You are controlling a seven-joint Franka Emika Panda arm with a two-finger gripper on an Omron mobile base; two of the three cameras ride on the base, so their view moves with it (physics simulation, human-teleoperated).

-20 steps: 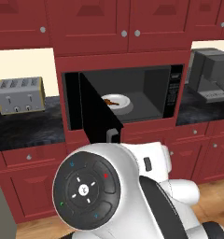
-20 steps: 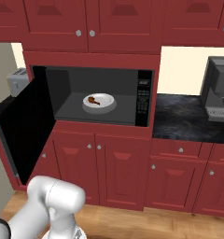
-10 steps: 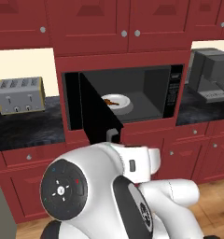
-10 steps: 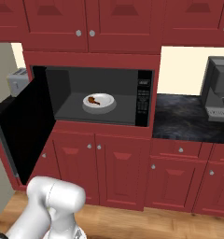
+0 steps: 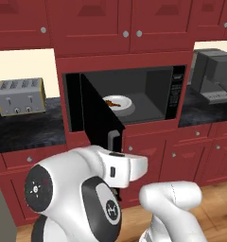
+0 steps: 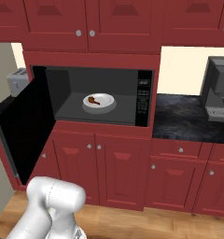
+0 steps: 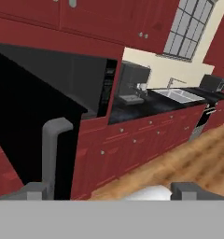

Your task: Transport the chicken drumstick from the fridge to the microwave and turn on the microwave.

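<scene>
Drumstick (image 6: 94, 99) sits on a white plate (image 6: 106, 104) inside the microwave (image 6: 97, 95), whose door (image 5: 99, 116) hangs wide open. Red cabinets (image 6: 118, 23) all around, dark stone counter (image 6: 184, 119), wood floor (image 6: 132, 224); toaster (image 5: 20, 96) off to the left, coffee machine (image 6: 220, 88) on the right. Gripper (image 7: 109, 191) is spread fully open and empty, its left fingertip (image 7: 33, 190) right by the door's grey handle (image 7: 53, 151), can't tell if touching.
</scene>
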